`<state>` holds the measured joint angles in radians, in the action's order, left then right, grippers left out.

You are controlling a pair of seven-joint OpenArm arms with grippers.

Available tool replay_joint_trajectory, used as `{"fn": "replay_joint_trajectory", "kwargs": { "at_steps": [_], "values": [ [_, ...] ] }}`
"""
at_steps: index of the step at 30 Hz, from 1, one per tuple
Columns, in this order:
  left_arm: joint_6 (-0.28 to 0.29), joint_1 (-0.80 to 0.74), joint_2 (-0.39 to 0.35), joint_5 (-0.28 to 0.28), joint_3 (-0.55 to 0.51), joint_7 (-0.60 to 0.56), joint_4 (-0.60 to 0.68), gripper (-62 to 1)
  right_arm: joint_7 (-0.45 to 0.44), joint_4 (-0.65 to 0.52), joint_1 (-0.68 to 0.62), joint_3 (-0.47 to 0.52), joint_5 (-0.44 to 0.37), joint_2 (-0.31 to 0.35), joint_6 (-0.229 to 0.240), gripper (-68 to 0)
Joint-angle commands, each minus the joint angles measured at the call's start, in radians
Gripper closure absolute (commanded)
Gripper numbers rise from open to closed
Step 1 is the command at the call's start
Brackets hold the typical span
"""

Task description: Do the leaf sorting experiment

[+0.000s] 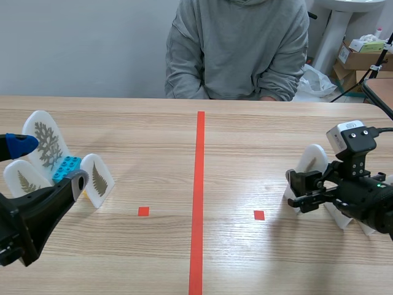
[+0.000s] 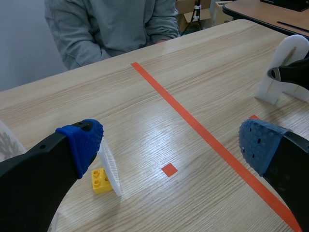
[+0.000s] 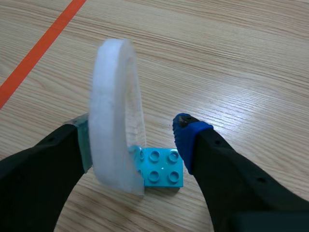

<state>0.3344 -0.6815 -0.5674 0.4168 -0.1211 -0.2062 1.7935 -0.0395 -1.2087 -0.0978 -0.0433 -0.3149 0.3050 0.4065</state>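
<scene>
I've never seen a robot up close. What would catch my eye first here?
Probably the three white arched plaques printed with leaves, standing at the left of the wooden table. Next, the right arm's black tool, open around another white arched plaque on a turquoise toy brick. A person in a grey hoodie sits across the table.

No word, number or brand can be read in any view. Labels on the cardboard boxes [image 1: 355, 60], far behind the right gripper [image 1: 299, 192] and off the table, are too small to make out. The white plaque [image 3: 113, 111] between that gripper's fingers shows no legible mark.
</scene>
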Motion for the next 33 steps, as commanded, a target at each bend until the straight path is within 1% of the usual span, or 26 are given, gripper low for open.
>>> {"fn": "replay_joint_trajectory", "kwargs": {
  "at_steps": [1, 5, 9, 16, 18, 21, 25, 28, 31, 33],
  "values": [
    [0.002, 0.003, 0.008, 0.006, 0.005, -0.013, 0.021, -60.2, -0.011, -0.010, 0.011, 0.006, -0.011, 0.013, 0.001, -37.1],
    [0.002, 0.003, 0.008, 0.006, 0.005, -0.013, 0.021, -60.2, -0.011, -0.010, 0.011, 0.006, -0.011, 0.013, 0.001, -44.5],
    [0.002, 0.003, 0.008, 0.006, 0.005, -0.013, 0.021, -60.2, -0.012, -0.010, 0.012, 0.006, -0.011, 0.013, 0.002, -48.8],
    [0.002, 0.003, 0.008, 0.006, 0.005, -0.013, 0.021, -60.2, -0.015, -0.010, 0.012, 0.006, -0.016, 0.014, 0.006, -49.2],
    [0.002, 0.003, 0.008, 0.006, 0.005, -0.013, 0.021, -60.2, -0.015, -0.014, 0.015, 0.006, -0.015, 0.014, 0.018, -49.2],
    [0.002, 0.003, 0.008, 0.006, 0.005, -0.013, 0.021, -60.2, -0.015, -0.042, 0.015, 0.006, -0.016, 0.018, 0.035, -49.2],
    [0.002, 0.003, 0.008, 0.006, 0.005, -0.013, 0.021, -60.2, -0.007, -0.094, 0.014, 0.006, -0.015, 0.034, 0.044, -49.2],
    [0.002, 0.003, 0.008, 0.006, 0.005, -0.013, 0.021, -60.2, -0.003, -0.128, 0.014, 0.006, -0.015, 0.054, 0.074, -49.2],
    [0.002, 0.003, 0.008, 0.006, 0.005, -0.013, 0.021, -60.2, 0.026, -0.173, 0.014, 0.006, -0.017, 0.080, 0.105, -49.2],
    [0.002, 0.003, 0.008, 0.006, 0.005, -0.013, 0.021, -60.2, 0.045, -0.200, 0.014, 0.006, -0.039, 0.099, 0.122, -49.2]
  ]
}}
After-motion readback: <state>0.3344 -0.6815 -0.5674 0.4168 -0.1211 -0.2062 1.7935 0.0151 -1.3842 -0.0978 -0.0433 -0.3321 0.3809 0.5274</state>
